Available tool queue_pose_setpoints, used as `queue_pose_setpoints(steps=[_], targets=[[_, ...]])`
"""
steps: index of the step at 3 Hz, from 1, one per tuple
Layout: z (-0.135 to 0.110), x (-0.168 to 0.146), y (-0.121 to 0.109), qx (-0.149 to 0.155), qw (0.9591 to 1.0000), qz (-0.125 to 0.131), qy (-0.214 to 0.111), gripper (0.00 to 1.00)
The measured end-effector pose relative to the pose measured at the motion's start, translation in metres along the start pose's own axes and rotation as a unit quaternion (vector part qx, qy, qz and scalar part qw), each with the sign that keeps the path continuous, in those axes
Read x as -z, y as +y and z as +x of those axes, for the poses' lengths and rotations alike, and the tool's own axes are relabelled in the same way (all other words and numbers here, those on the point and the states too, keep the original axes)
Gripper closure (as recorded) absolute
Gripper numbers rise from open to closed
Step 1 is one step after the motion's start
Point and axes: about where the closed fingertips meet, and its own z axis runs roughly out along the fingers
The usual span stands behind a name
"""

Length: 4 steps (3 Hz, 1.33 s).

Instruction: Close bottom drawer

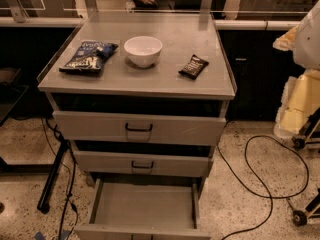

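The bottom drawer of the grey cabinet is pulled far out toward me. Its wide, shallow tray is empty, and its front panel lies at the lower edge of the camera view, with the handle cut off. Above it are the middle drawer front and the top drawer front, each with a black bar handle and a dark gap above. The gripper is in view. Its cream fingers and a blurred white part of the arm show at the right edge.
On the cabinet top lie a blue chip bag, a white bowl and a dark snack bar. A black cable loops on the floor at right near cart wheels. A black pole leans at left.
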Motion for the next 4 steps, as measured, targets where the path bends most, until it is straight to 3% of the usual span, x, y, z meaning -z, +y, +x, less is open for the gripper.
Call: queue_pose_setpoints(steps=[1,2,3,4], targets=[[0.0,0.0,0.0,0.0,1.0,0.0,0.0,0.0],[0.0,0.0,0.0,0.0,1.0,0.0,0.0,0.1],[0.0,0.0,0.0,0.0,1.0,0.0,0.0,0.31],[0.0,0.0,0.0,0.0,1.0,0.0,0.0,0.63]])
